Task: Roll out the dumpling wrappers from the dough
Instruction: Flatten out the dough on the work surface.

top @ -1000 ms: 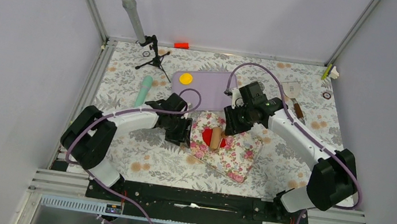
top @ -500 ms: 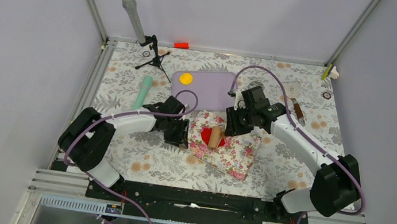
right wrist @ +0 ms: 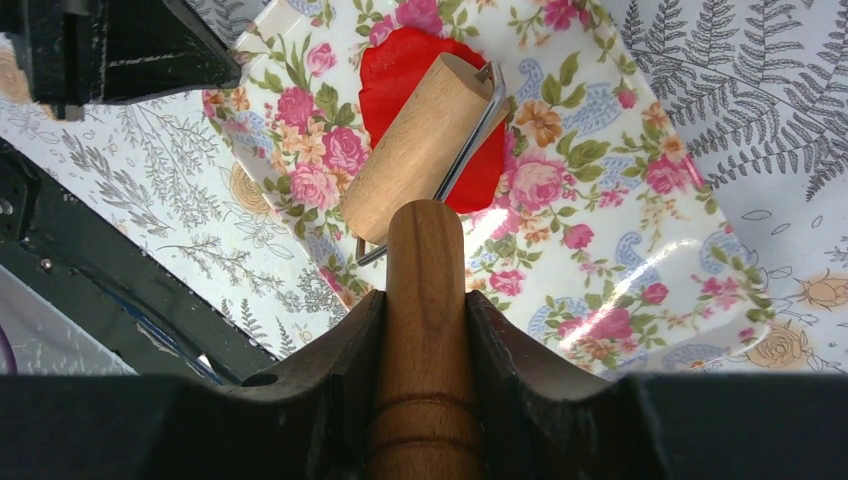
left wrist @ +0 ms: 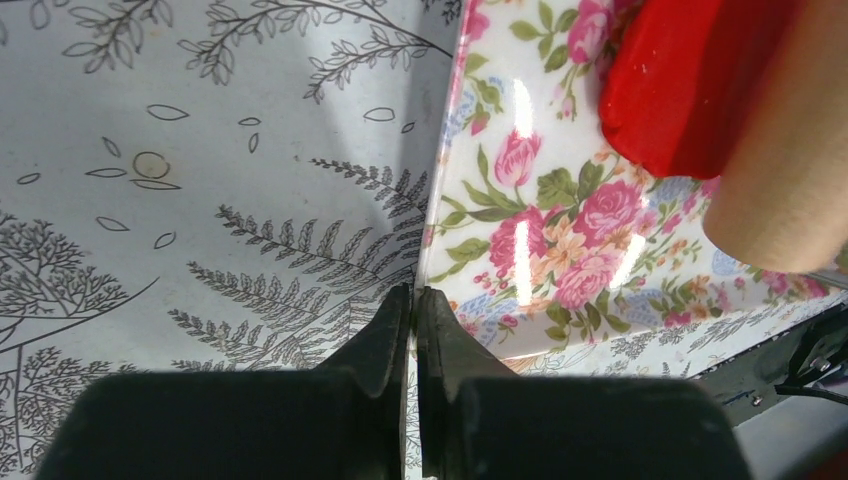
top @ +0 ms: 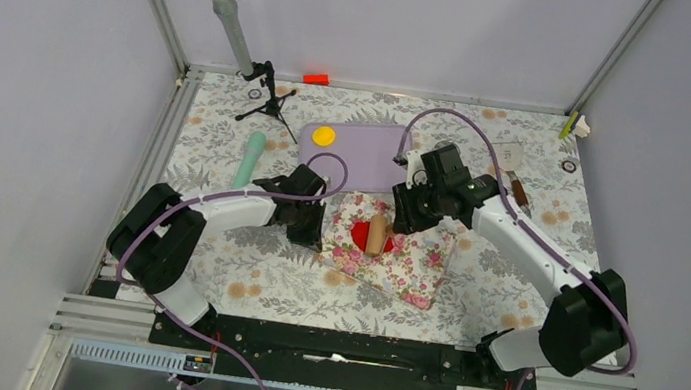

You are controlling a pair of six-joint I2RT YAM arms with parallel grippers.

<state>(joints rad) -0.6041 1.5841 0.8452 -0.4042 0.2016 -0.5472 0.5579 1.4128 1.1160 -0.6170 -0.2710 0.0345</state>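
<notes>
Flat red dough (right wrist: 400,60) lies under roller (right wrist: 415,150), edge ragged. Roller handle clamped in right gripper (right wrist: 425,300); left gripper (left wrist: 412,300) pinches mat (right wrist: 600,230) edge.

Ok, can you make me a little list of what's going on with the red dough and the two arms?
dough: red, flattened, on the mat
roller: resting on the dough
right arm: jaws shut on the roller's handle
left arm: jaws shut on the mat's edge
yellow disc: on the board, beyond the mat
</notes>
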